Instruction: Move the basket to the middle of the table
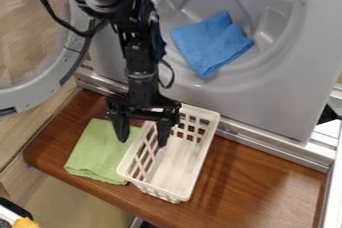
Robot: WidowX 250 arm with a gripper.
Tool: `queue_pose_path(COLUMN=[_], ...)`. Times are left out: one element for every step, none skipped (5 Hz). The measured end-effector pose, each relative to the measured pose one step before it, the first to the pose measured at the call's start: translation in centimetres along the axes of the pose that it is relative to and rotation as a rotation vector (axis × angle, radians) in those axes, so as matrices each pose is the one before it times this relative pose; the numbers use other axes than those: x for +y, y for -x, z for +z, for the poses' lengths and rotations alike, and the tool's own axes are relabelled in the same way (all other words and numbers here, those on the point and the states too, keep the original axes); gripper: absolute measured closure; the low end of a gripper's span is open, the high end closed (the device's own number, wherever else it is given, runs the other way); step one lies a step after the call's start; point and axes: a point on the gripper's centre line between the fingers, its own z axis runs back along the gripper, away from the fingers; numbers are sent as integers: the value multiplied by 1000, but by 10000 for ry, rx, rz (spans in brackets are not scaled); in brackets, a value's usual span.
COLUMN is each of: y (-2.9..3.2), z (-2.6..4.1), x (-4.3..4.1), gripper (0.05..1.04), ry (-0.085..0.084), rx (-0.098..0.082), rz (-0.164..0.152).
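"An orange thing point(25, 223) sits nearest, at seven o'clock, too cut off to name," says the first. "And the basket point(177, 164)?"

"White, upright, at six o'clock on the wooden table point(250, 182), whose top runs on past it towards four," the second replies. "Just to its left, a folded green cloth point(97, 152)."

"What of the gripper point(143, 141)?"

"It hangs at seven o'clock, its fingers apart: one over the green cloth, outside the basket, the other across the near-left long wall, on the basket's side. Whether either touches the wall, the second speaker cannot tell."

"And behind?"

"A grey machine point(267, 94) with a blue cloth point(212, 44) in its opening, at one o'clock, and its round door point(40, 94) swung out at nine"
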Motion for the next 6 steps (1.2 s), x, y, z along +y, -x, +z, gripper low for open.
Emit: queue_pose_path(y=[605, 669, 683, 432, -730, -743], z=[1497, 1488, 1058, 1970, 1907, 1344], x=[-1516, -2725, -2189, -2832, -2680, -1533], gripper=[83, 83, 83, 83, 83, 83], ry=[-261, -203, 17, 141, 92, 420], rx=[44, -673, -359, -330, -110, 90], rz=[177, -456, -344, -665, -182, 24])
